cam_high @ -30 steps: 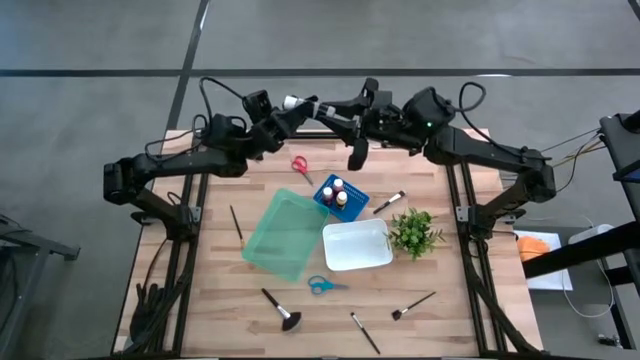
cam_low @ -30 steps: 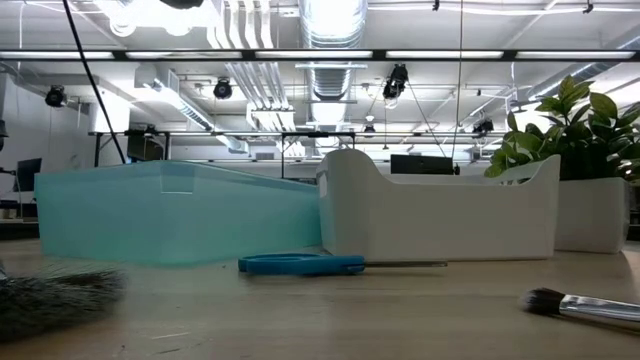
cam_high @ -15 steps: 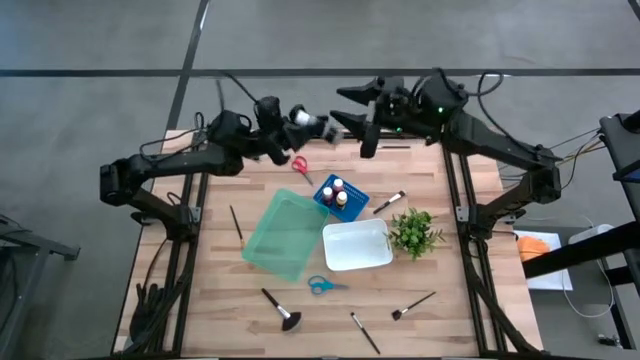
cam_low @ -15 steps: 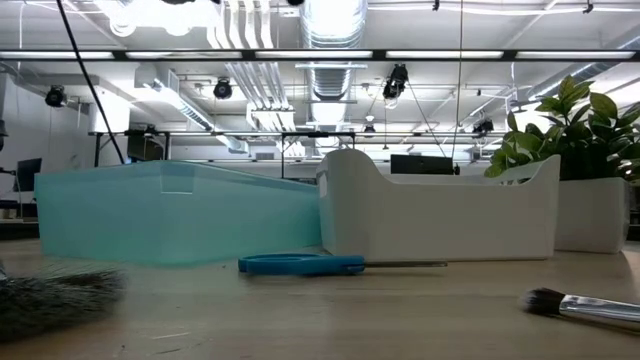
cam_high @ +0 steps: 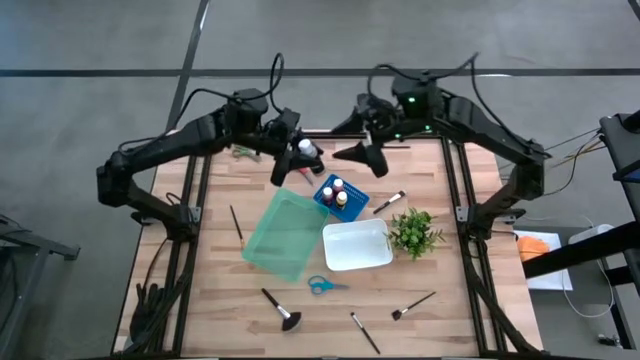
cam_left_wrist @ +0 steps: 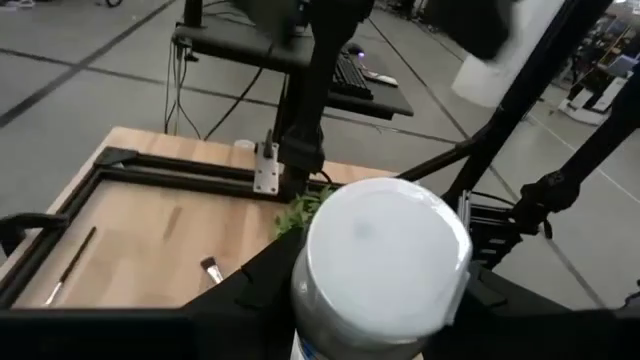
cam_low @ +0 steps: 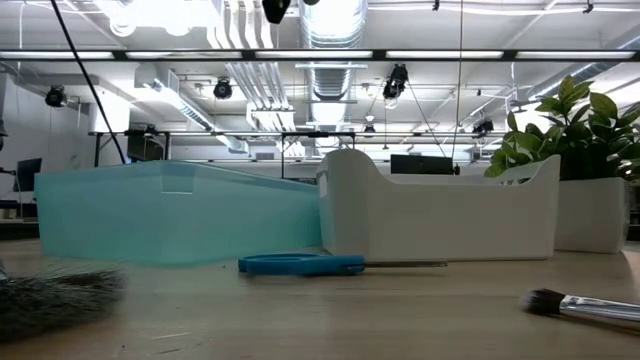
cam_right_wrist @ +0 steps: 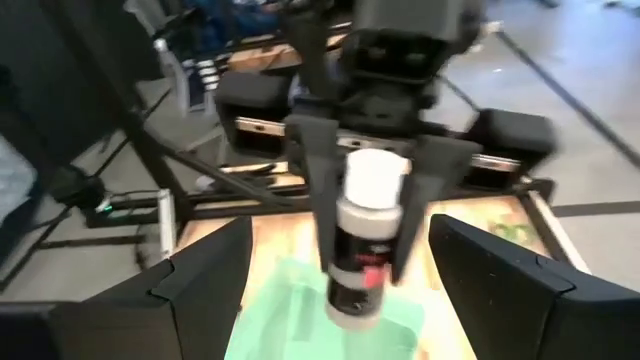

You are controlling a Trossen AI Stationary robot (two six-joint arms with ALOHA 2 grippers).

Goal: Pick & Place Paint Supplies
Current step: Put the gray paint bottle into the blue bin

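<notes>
My left gripper (cam_high: pixel 300 160) hangs over the table's far middle, shut on a small paint bottle (cam_high: pixel 305 150) with a white cap (cam_left_wrist: pixel 380 255). Facing it, my right gripper (cam_high: pixel 355 140) stands open and holds nothing; the bottle (cam_right_wrist: pixel 362 235) shows between its spread fingers but farther off. A blue tray (cam_high: pixel 335 193) with three more bottles rests on the table beside a teal bin (cam_high: pixel 285 235) and a white bin (cam_high: pixel 357 245). Brushes (cam_high: pixel 237 222) (cam_high: pixel 390 202) and blue scissors (cam_low: pixel 300 264) lie flat on the wood. My left gripper pinches the bottle's dark body (cam_right_wrist: pixel 352 265) between its two fingers (cam_right_wrist: pixel 318 200), which run along the bottle's sides. The white cap points back toward the gripper's palm. The bottle is lifted clear, high above the table.
A small leafy plant (cam_high: pixel 413 232) stands right of the white bin. More brushes (cam_high: pixel 282 310) (cam_high: pixel 365 333) (cam_high: pixel 412 305) lie near the front edge. Red scissors (cam_high: pixel 302 172) lie under the left gripper, and a green thing (cam_high: pixel 243 152) lies at the far left.
My right gripper has opened, let go of the bottle and come down a little. My left gripper, keeping the bottle, has carried it from beyond the far edge toward the near edge and now hangs over the table.
</notes>
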